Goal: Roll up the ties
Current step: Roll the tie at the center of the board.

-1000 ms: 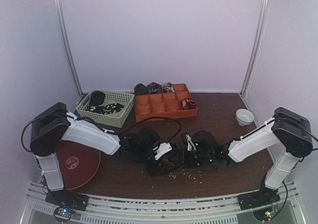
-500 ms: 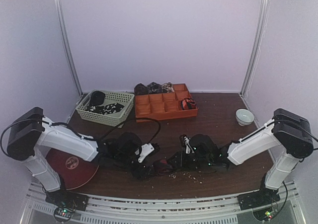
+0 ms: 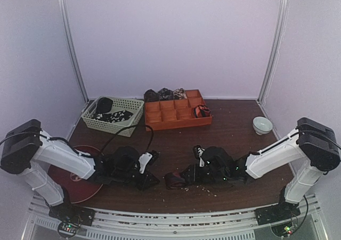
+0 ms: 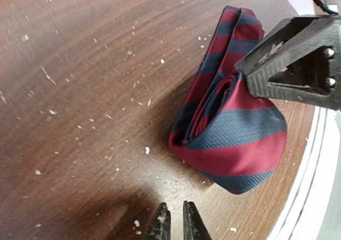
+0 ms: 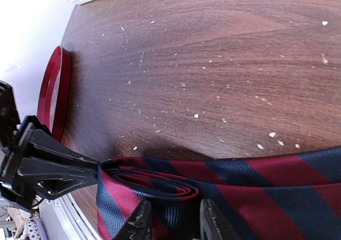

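Nearest to the arm bases, low in the top view, the tie (image 4: 229,133) lies on the counter (image 4: 80,91) between the two tools. It is a red strip with dark blue stripes, already wound into a loose coil. The right tool (image 5: 173,216) is part open at this coil: in its own wrist view one finger stands on each side of the wound layers, at the bottom of the frame. From there the part not yet wound runs flat to the right edge of the frame, so the long axis of the tie goes from the coil back under the right arm. The left tool (image 4: 174,218) holds nothing. Its fingers are almost together, with only a thin slit, at the bottom of the left wrist view, and the coil lies up and to the right of them, near but apart. In the right wrist view the tip of the left tool points at the open end of the coil; it cannot be told whether it touches there. So the right arm is the nearer one, and any further winding probably must go toward the right arm. Farther back, in the upper middle of the top view, the orange tray (image 3: 178,124) and the basket (image 3: 114,127) hold other ties, well apart from both tools.
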Action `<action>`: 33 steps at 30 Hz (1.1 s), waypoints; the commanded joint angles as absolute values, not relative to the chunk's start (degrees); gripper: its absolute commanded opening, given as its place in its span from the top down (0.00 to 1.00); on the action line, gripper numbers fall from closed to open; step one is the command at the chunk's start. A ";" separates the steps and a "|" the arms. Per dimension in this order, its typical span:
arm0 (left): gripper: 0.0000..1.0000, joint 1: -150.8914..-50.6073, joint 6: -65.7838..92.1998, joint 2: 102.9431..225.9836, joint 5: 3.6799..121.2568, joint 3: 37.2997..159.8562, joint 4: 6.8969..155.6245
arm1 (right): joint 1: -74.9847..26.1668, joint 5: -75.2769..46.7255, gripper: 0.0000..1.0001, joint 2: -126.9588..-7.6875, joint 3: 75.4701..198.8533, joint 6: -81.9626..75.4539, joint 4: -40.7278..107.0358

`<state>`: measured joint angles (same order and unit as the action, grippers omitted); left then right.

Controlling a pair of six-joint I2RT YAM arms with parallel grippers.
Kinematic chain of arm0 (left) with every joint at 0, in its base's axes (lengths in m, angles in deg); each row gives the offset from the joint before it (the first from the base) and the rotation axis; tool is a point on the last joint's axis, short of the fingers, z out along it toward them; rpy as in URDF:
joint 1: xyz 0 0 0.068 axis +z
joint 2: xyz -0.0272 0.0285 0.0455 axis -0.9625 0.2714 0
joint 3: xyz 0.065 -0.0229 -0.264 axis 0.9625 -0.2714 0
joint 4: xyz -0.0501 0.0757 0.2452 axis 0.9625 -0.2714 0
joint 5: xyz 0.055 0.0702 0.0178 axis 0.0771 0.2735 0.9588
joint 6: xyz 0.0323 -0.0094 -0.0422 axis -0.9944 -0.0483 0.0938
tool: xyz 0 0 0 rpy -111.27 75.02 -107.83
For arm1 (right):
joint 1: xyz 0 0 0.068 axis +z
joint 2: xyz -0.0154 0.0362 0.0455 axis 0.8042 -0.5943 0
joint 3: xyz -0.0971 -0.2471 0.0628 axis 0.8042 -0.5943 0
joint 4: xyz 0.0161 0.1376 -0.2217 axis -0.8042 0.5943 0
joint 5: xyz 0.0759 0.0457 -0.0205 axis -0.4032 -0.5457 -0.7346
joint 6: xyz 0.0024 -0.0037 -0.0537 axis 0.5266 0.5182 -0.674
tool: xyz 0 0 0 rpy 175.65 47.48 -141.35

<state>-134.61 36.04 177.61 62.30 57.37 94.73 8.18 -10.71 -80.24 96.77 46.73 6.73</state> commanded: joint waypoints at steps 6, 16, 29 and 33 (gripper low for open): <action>0.90 -134.48 40.18 180.30 59.42 57.43 101.80 | 8.61 -7.89 0.61 -76.25 99.88 42.72 14.99; 0.90 -134.45 39.94 181.14 60.78 57.36 99.42 | 10.37 -9.54 0.67 -76.53 98.36 45.02 12.80; 0.96 -135.82 40.23 188.11 56.20 58.97 106.97 | 10.37 -6.64 0.78 -78.91 98.60 41.51 15.02; 0.96 -135.80 38.77 188.26 54.80 59.60 109.36 | 10.33 -6.49 0.78 -79.12 97.80 40.29 13.04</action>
